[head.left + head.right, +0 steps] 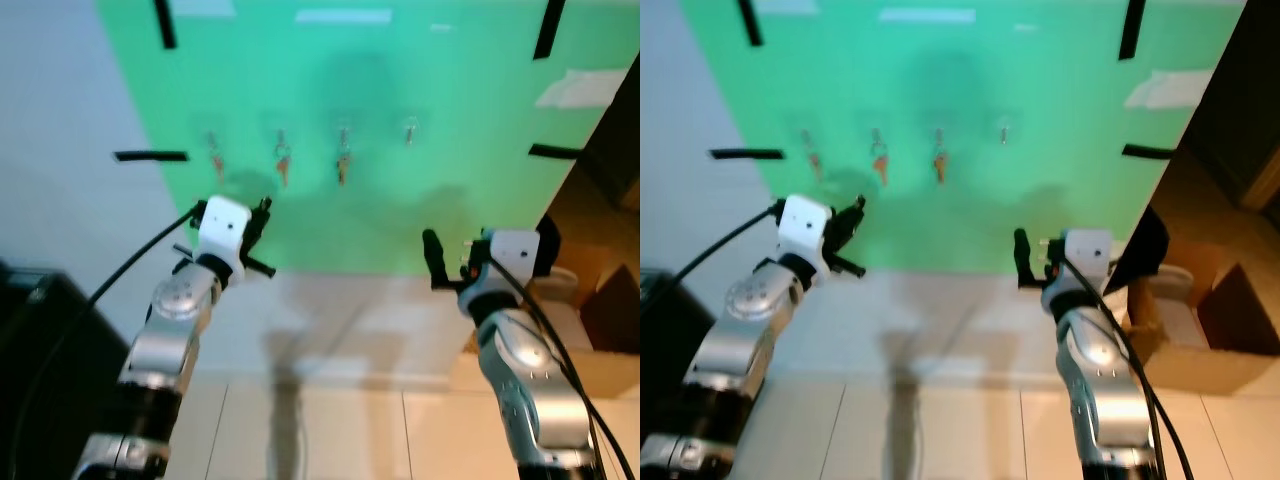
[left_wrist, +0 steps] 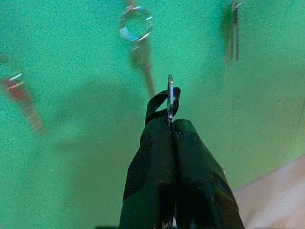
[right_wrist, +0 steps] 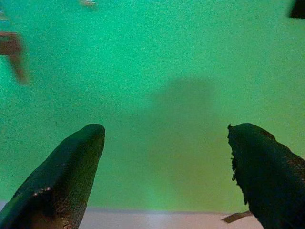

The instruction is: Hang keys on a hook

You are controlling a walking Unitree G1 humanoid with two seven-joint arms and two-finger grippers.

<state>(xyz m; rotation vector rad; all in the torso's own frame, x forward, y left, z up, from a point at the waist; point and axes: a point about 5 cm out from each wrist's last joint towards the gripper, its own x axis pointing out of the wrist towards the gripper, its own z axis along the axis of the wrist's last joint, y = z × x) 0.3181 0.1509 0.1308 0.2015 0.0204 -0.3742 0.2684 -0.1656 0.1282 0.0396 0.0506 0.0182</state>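
A green board (image 1: 400, 120) on the wall carries a row of small hooks. Keys hang on three of them: one at the left (image 1: 216, 158), one in the middle (image 1: 283, 165) and a third (image 1: 343, 165). The rightmost hook (image 1: 410, 130) is bare. My left gripper (image 1: 262, 212) is raised below the two left keys and is shut on a thin metal key ring with a black loop (image 2: 170, 98). Lower down, at the board's bottom right, my right gripper (image 1: 440, 250) is open with nothing between its fingers (image 3: 71, 162).
Black tape strips (image 1: 150, 156) mark the board's edges. An open cardboard box (image 1: 605, 305) stands on the floor at the right, against a dark doorway. A black object (image 1: 40, 330) sits at the lower left. Pale floor tiles (image 1: 330, 430) lie below the wall.
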